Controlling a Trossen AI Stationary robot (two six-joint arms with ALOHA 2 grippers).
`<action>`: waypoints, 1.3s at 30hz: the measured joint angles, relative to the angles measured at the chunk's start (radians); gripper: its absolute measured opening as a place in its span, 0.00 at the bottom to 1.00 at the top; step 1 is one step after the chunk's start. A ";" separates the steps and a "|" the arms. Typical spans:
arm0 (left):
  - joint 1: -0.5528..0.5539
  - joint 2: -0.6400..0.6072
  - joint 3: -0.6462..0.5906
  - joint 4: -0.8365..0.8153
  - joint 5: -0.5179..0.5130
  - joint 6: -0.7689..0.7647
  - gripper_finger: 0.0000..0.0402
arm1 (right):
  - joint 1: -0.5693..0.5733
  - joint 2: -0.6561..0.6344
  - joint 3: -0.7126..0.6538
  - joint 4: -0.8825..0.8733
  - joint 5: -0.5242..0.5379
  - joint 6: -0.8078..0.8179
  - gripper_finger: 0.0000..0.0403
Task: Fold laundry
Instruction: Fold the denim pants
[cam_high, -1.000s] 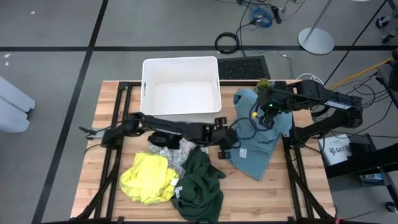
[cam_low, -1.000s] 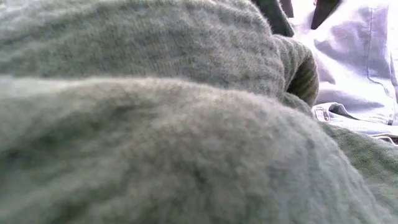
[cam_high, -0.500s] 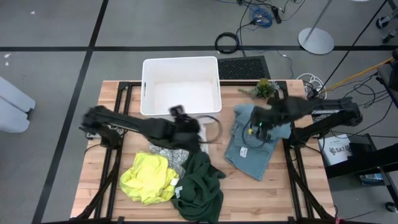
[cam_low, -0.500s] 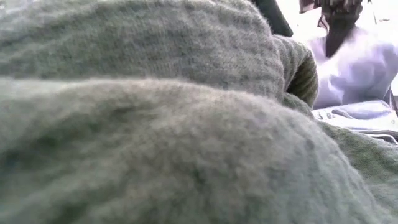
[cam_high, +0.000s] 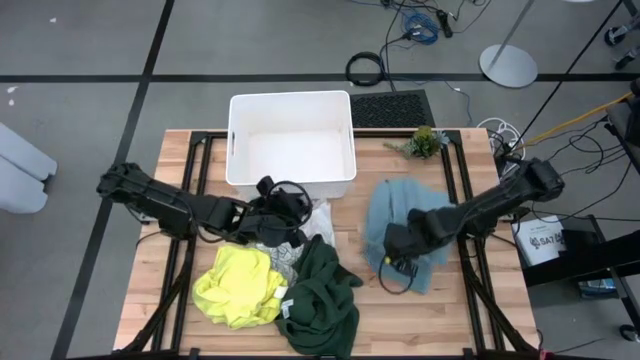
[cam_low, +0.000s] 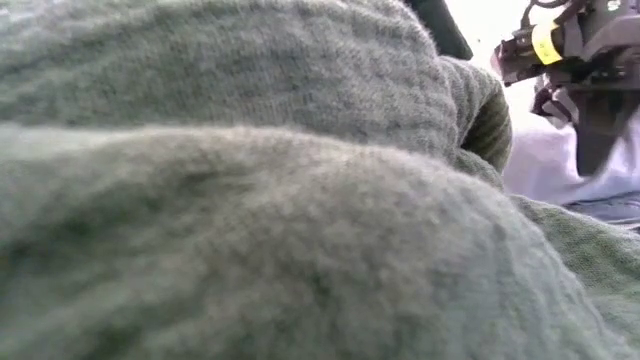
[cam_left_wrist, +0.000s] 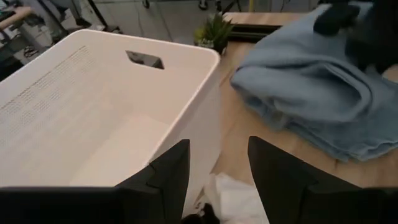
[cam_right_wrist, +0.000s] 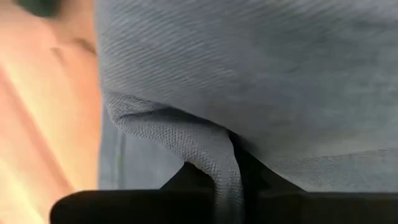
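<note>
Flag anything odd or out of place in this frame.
The dark green garment is heaped right against the low camera, filling nearly its whole view. Otherwise unfolded laundry lies as expected, with the right claw pinching the light blue garment.

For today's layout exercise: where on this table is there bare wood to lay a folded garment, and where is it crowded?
Bare wood shows between the white bin and the light blue garment, and along the table's left edge. The front-left is crowded: the yellow garment, dark green garment and patterned white garment overlap there. The right claw pinches the blue cloth; the left claw hovers open by the bin.
</note>
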 joint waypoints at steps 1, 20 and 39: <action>0.000 -0.001 -0.006 0.017 -0.001 0.013 0.43 | 0.018 0.018 0.000 0.028 -0.003 0.013 0.02; 0.001 -0.001 -0.011 0.022 -0.024 0.068 0.43 | 0.231 0.147 0.001 0.191 -0.061 -0.017 0.07; 0.001 -0.001 -0.011 0.030 -0.019 0.069 0.43 | 0.313 0.245 0.066 0.261 -0.070 -0.018 0.68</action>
